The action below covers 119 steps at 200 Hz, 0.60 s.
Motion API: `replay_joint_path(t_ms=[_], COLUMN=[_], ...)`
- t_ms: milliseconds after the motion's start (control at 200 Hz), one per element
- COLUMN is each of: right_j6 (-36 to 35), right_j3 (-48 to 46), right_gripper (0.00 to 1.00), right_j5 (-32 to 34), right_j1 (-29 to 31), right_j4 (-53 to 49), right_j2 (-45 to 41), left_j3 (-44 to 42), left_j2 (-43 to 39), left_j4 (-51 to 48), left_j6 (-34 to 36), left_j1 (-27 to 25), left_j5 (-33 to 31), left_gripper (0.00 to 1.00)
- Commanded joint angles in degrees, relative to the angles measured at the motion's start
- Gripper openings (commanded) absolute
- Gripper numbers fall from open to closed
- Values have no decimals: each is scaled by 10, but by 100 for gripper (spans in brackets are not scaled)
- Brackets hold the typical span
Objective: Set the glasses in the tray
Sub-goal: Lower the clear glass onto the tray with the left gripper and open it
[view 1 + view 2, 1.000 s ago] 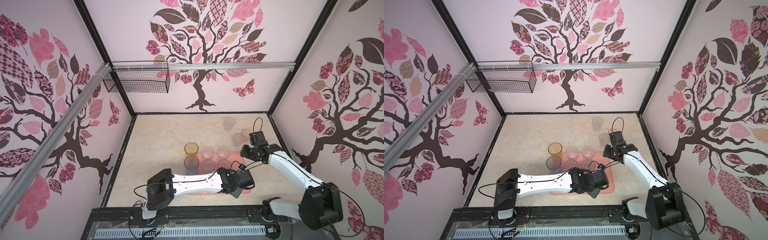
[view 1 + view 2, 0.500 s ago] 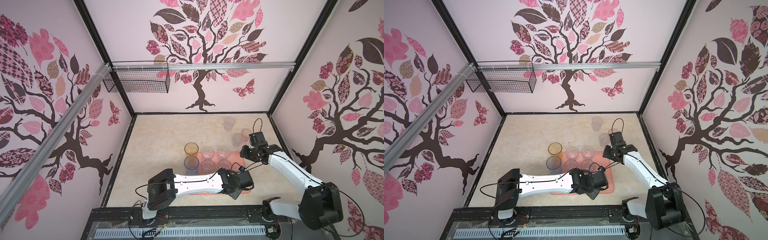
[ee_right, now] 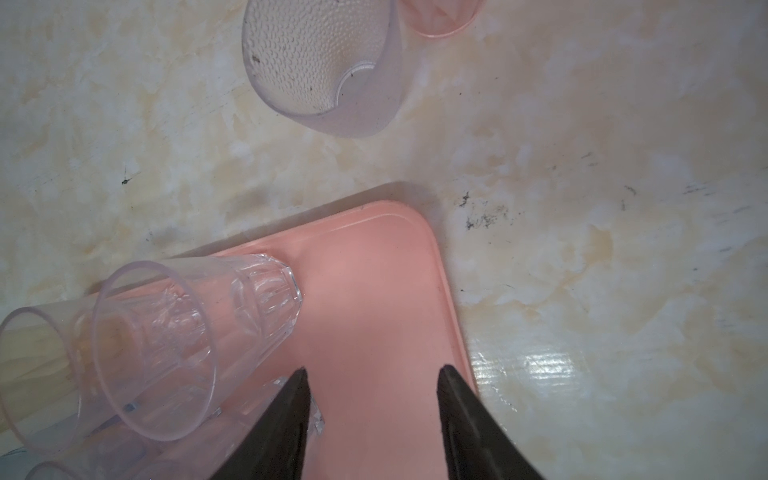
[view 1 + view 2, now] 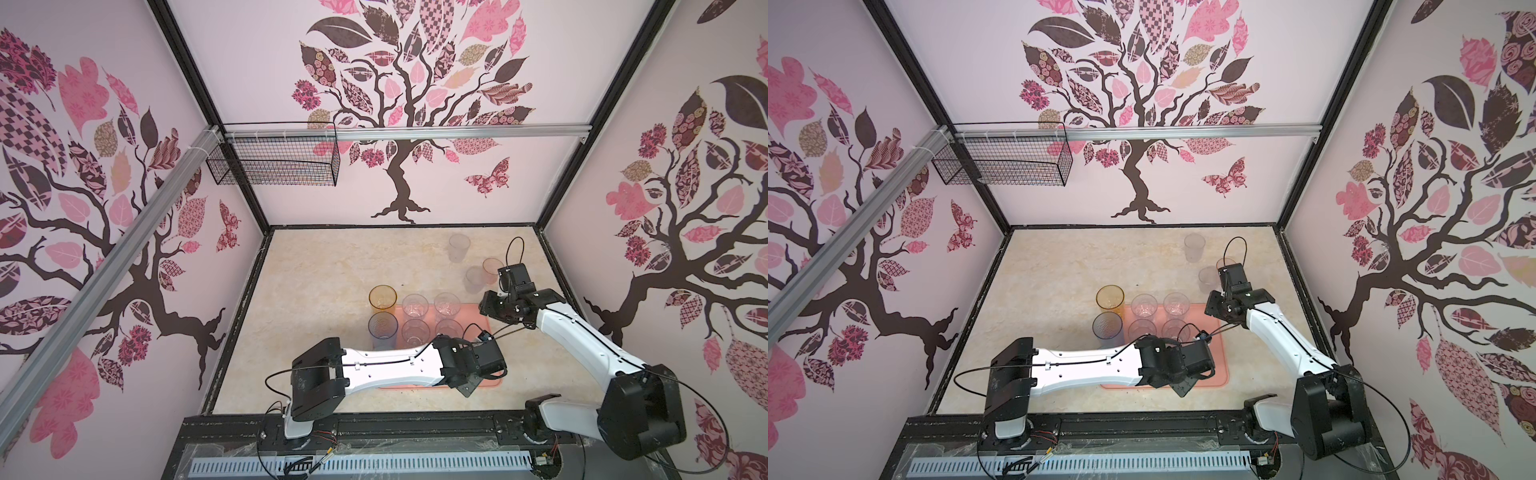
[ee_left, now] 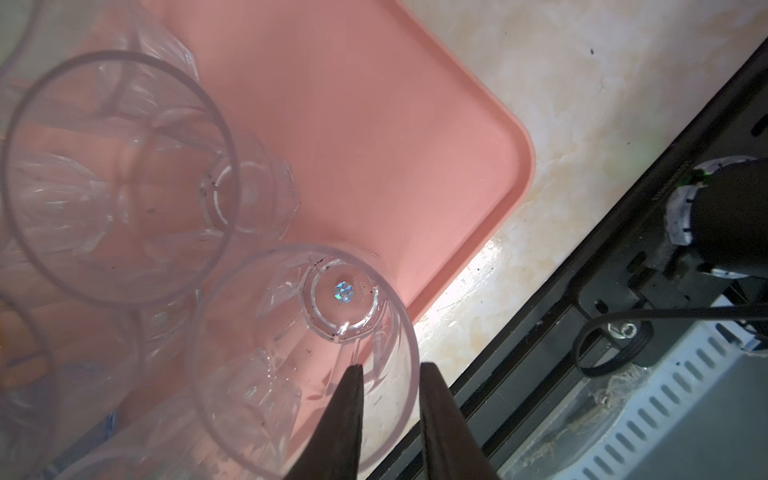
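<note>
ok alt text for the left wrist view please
The left gripper, jaws parted, straddles the rim of a clear glass standing near a corner of the pink tray. More clear glasses stand beside it, with pale table beyond.

Both top views look steeply down from high above the near edge, far off, sharing the whole table (image 4: 324,270) and both arms. Each wrist camera sits close behind its jaws. Just past the left gripper (image 5: 390,365) are clear tumblers (image 5: 249,199) on the pink tray (image 5: 374,124); ahead of the right gripper (image 3: 374,369) is that tray's corner.
</note>
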Motion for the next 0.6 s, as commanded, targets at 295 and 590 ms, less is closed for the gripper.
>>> replay_joint_path(t_ms=[295,590], right_j6=[-3,-7], right_j3=[2,14], right_gripper=[53,53], right_j5=[-37,-47], right_j1=[-3,1], right_j4=[-10,-41], right_j2=[-11,-17], left_j3=[-39,-139], left_j2=[-169,-281], left_j4=[57,131], left_j6=[85,128], left_j1=[86,233], left_j5=[-138,-150], left_gripper=[39,50])
